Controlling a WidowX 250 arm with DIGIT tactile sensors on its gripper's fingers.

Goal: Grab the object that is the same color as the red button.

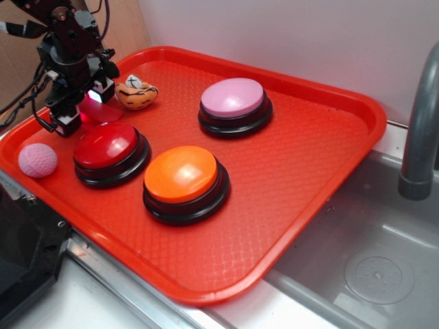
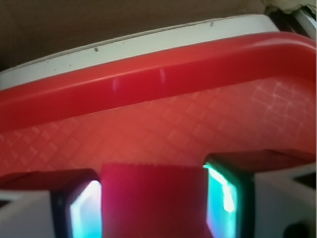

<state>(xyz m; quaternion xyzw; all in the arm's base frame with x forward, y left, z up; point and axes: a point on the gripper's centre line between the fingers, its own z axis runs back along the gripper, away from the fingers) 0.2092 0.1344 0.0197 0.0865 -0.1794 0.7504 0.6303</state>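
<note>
The small red block [image 1: 98,114] lies on the red tray [image 1: 309,171] near its far left corner, just behind the dark-red dome button [image 1: 106,145]. My gripper [image 1: 86,107] stands over the block with a finger on each side. In the wrist view the block [image 2: 153,208] fills the whole gap between the two glowing pads [image 2: 86,213], touching both, so the gripper [image 2: 153,191] is shut on it. The block's lower part is out of frame.
An orange button [image 1: 182,175] and a pink button [image 1: 233,97] sit further right on the tray. A pink dimpled ball [image 1: 37,160] lies left of the red button, a plush toy [image 1: 136,92] right of my gripper. The tray rim [image 2: 148,84] runs close ahead. Sink [image 1: 370,267] and faucet [image 1: 418,137] are at right.
</note>
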